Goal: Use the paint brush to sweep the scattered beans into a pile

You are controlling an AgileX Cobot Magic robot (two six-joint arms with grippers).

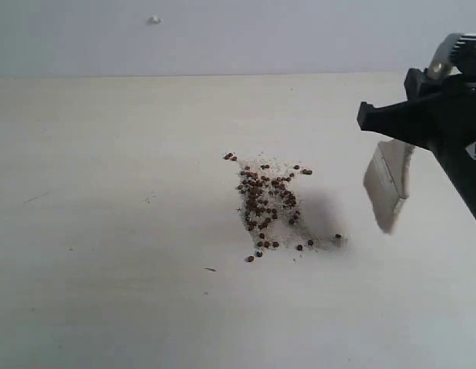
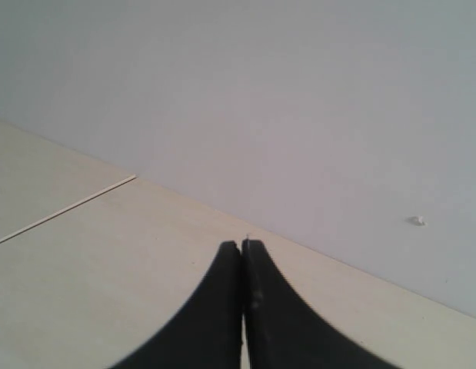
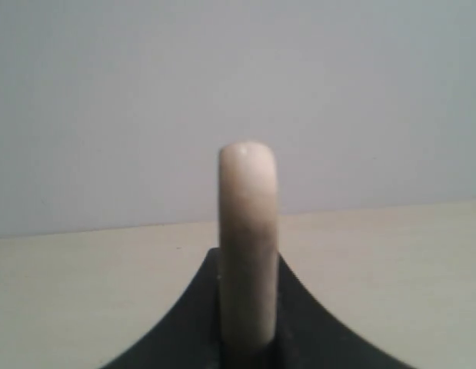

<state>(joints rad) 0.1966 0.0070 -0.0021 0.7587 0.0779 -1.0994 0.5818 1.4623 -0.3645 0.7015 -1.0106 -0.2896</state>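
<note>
The beans (image 1: 267, 207) lie loosely clustered on the table (image 1: 107, 231), strays at the edge. Right of them the brush (image 1: 390, 184) hangs clear, bristles down — pinched by the right gripper (image 3: 247, 307), likely poised for a stroke. The left gripper (image 2: 243, 250) — pressed together, empty — idles away from the beans.

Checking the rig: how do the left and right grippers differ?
The left gripper is shut on nothing; the right gripper is shut on the paint brush. The left gripper is absent from the exterior view; the right gripper stands right of the beans. Both are black.
</note>
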